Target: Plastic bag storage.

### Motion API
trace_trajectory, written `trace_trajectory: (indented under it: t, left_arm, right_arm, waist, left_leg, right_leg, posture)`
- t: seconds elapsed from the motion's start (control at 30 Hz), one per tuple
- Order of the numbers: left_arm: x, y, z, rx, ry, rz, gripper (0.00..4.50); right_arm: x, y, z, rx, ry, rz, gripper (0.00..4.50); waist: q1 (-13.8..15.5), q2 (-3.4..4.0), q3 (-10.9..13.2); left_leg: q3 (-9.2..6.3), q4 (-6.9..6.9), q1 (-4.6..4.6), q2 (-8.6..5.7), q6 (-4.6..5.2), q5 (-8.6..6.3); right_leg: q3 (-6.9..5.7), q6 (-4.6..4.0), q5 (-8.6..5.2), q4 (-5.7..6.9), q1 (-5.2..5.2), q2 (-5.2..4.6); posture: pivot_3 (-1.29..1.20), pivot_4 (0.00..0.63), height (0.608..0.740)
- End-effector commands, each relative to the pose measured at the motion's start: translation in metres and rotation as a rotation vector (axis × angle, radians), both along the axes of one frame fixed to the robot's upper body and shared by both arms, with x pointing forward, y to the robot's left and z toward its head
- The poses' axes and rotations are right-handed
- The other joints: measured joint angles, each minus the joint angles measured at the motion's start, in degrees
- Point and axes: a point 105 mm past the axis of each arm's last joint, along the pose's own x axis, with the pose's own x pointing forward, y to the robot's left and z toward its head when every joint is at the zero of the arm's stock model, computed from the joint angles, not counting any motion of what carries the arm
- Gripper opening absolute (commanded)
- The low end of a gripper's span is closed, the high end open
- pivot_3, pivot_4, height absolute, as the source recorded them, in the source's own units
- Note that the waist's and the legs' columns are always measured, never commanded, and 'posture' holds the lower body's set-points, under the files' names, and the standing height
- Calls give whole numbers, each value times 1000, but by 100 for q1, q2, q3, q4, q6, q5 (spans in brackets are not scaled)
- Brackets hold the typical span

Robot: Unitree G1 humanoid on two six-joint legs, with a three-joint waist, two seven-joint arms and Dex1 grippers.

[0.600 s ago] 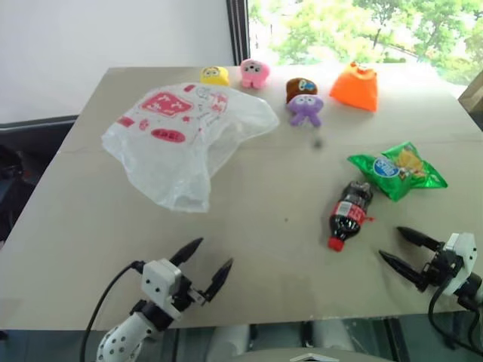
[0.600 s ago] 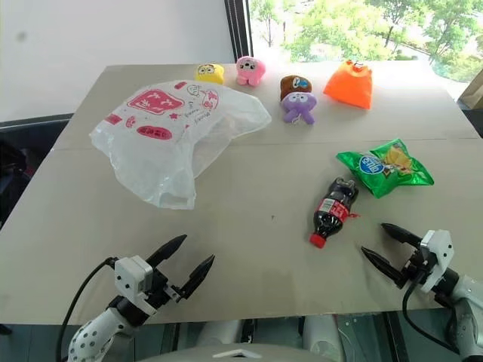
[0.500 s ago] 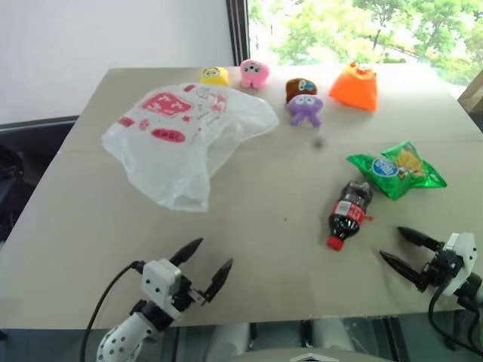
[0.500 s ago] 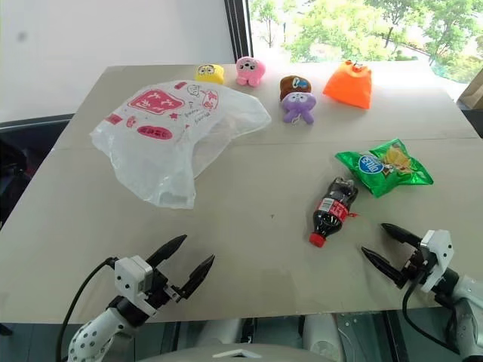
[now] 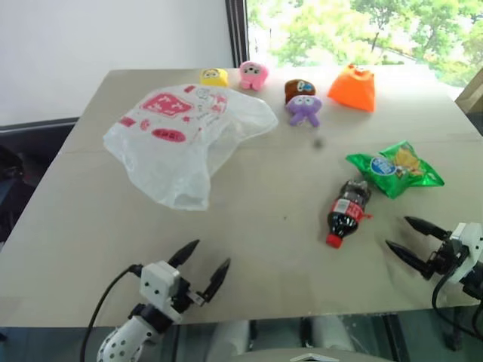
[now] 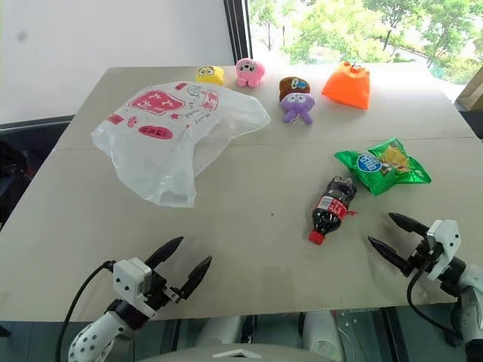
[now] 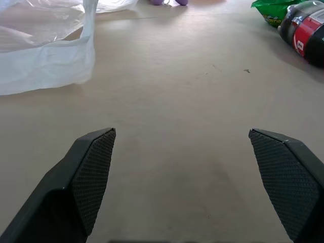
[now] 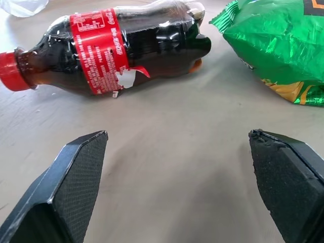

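The plastic bag (image 5: 185,136) is lying crumpled on the far left part of the tabletop (image 5: 256,226), untouched. A cola bottle (image 5: 347,213) and a green snack packet (image 5: 394,168) are lying to its right. Near the front edge, the left pincer (image 5: 202,265) and right pincer (image 5: 407,240) are being held apart, empty.

1. A dark plastic cola bottle with a red cap (image 5: 346,213) lies on its side on the tabletop (image 5: 256,249).
2. A shiny green snack packet (image 5: 394,170) lies just beside it.
3. Small soft toys sit far back: yellow (image 5: 214,76), pink (image 5: 254,74), brown (image 5: 299,88), purple (image 5: 303,109), orange (image 5: 355,87).
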Motion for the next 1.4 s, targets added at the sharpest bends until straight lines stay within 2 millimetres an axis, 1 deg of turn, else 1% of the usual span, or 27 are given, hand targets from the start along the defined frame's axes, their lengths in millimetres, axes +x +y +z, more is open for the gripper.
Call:
trace_trajectory:
  t: [0.03, 0.1, 0.27, 0.37, 0.43, 0.5, 0.53, 0.6, 0.67, 0.73, 0.83, 0.9, 0.93, 1.03, 1.2, 1.23, 1.33, 1.4]
  left_arm:
    - [1, -3, 6, -6, -27, -5, 4475]
    - [1, -4, 6, -11, -26, -7, 4475]
    - [2, -5, 0, -8, -13, -8, 4475]
    - [6, -3, 3, -14, -13, -1, 4475]
    - [10, 0, 3, -12, -12, 20, 4475]
    - [13, 1, 5, -20, -16, 33, 4475]
    - [15, 1, 9, -34, -23, 35, 4475]
    - [19, 2, 20, -63, -44, 43, 4475]
    - [25, 4, 31, -44, -91, 61, 4475]
    - [33, 7, 38, -16, -131, 107, 4475]
    - [40, 9, 51, 21, -209, 154, 4475]
    - [49, 12, 64, 49, -266, 220, 4475]
    - [55, 15, 67, 56, -278, 259, 4475]
    - [69, 17, 65, 59, -266, 324, 4475]
    - [89, 7, 54, 83, -222, 325, 4475]
    - [92, 3, 52, 51, -195, 320, 4475]
    - [95, -7, 49, 2, -149, 279, 4475]
    - [95, -9, 47, 13, -138, 262, 4475]
  right_arm:
    - [-5, -1, 8, -40, -28, 23, 4500]
    - [-6, -1, 9, -47, -30, 23, 4500]
    - [-5, -4, 8, -54, -36, 5, 4500]
    - [-2, -3, 13, -43, -54, -3, 4500]
    - [0, 1, 18, -18, -72, 2, 4500]
    - [0, 12, 25, 24, -88, 33, 4500]
    - [-1, 21, 32, 48, -102, 64, 4500]
    - [-1, 43, 49, 119, -133, 125, 4500]
    - [-5, 66, 63, 165, -148, 202, 4500]
    - [-12, 87, 67, 176, -142, 282, 4500]
    - [-22, 114, 70, 180, -142, 366, 4500]
    - [-25, 132, 77, 198, -151, 412, 4500]
    - [-25, 139, 81, 206, -156, 424, 4500]
    - [-24, 149, 84, 216, -163, 448, 4500]
    - [-19, 157, 88, 216, -190, 479, 4500]
    - [-18, 159, 89, 218, -195, 482, 4500]
    - [-14, 161, 91, 220, -206, 484, 4500]
    - [-12, 161, 89, 218, -208, 482, 4500]
  waist:
    - [3, -1, 1]
    - [1, -1, 0]
    - [-8, 0, 0]
    - [-4, 0, 0]
    - [0, 0, -1]
    - [-1, 1, -1]
    - [-1, 2, -1]
    - [-5, 2, -1]
    - [-11, 1, 0]
    - [2, 1, -1]
    - [21, -1, -2]
    - [8, -1, -1]
    - [7, -2, -1]
    - [7, -4, -1]
    - [4, -8, -1]
    - [3, -10, 0]
    - [2, -10, 0]
    - [-1, -10, 0]
  left_leg:
    - [0, 2, 0, 0, 0, 0]
    - [-3, 5, 1, 0, 1, 0]
    - [2, 8, 5, 1, 1, 1]
    - [2, 8, 4, 1, 1, 1]
    - [1, 8, 4, 1, 1, 1]
    - [0, 9, 4, 1, 1, 1]
    - [-1, 9, 4, 1, 1, 1]
    - [-3, 9, 4, 2, 1, 1]
    - [-5, 8, 4, 5, 1, 1]
    - [-9, 9, 4, 7, 1, 1]
    - [-21, 15, -1, 2, 0, 1]
    - [-19, 16, -1, -3, -1, 1]
    - [-18, 16, -2, -5, -1, 2]
    - [-24, 25, -1, -11, -2, 2]
    - [-25, 27, 2, -21, -4, 3]
    - [-28, 27, 2, -22, -4, 3]
    - [-31, 29, 2, -21, -10, 7]
    - [-31, 29, 2, -20, -21, 13]
  right_leg:
    - [0, 0, 0, 4, 0, 0]
    - [0, 0, 0, 9, 0, 1]
    - [5, 1, 0, 12, 0, 4]
    - [5, 6, 4, 13, 0, 4]
    - [4, 8, 5, 14, 0, 4]
    - [4, 12, 7, 16, 1, 4]
    - [4, 15, 9, 16, 0, 4]
    - [4, 21, 12, 19, 0, 5]
    - [3, 21, 12, 22, -1, 4]
    - [0, 21, 13, 23, -1, 5]
    - [-10, 22, 13, 23, 3, 5]
    - [-5, 22, 13, 22, 4, 3]
    - [-5, 22, 13, 22, 3, 2]
    - [-9, 26, 15, 24, 8, 3]
    - [-11, 29, 17, 25, 12, 8]
    - [-13, 30, 17, 25, 12, 9]
    - [-15, 30, 18, 31, 12, 10]
    - [-14, 31, 18, 32, 12, 10]
  posture:
    - [0, 150, 740]
    - [0, 150, 740]
    - [0, 150, 740]
    - [0, 150, 740]
    - [0, 150, 740]
    - [0, 150, 740]
    - [0, 150, 740]
    - [0, 150, 740]
    - [0, 150, 740]
    - [0, 150, 740]
    - [0, 150, 740]
    - [0, 150, 740]
    - [0, 150, 740]
    - [0, 150, 740]
    - [0, 150, 740]
    - [0, 150, 740]
    - [0, 150, 740]
    - [0, 150, 740]
